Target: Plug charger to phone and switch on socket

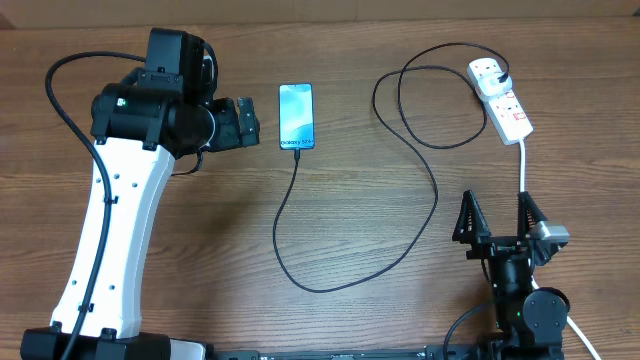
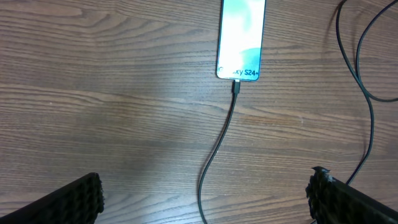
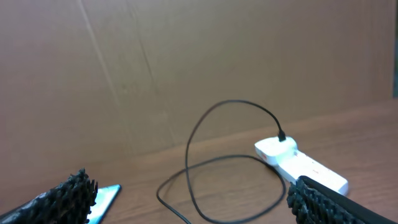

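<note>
The phone (image 1: 296, 116) lies screen-up at the table's upper middle, its blue-teal screen lit. The charger's connector tip (image 2: 236, 86) is in the phone's bottom port. The black charger cable (image 1: 420, 215) loops across the table to its plug (image 1: 497, 76) in the white socket strip (image 1: 502, 99) at the upper right. My left gripper (image 1: 247, 124) is open and empty, just left of the phone; in the left wrist view (image 2: 205, 198) the cable runs between its fingers. My right gripper (image 1: 497, 215) is open and empty near the front right. The phone (image 3: 104, 198) and the strip (image 3: 298, 165) show in the right wrist view.
The strip's thick white lead (image 1: 523, 165) runs toward the front beside my right gripper. A brown cardboard wall (image 3: 186, 62) stands behind the table.
</note>
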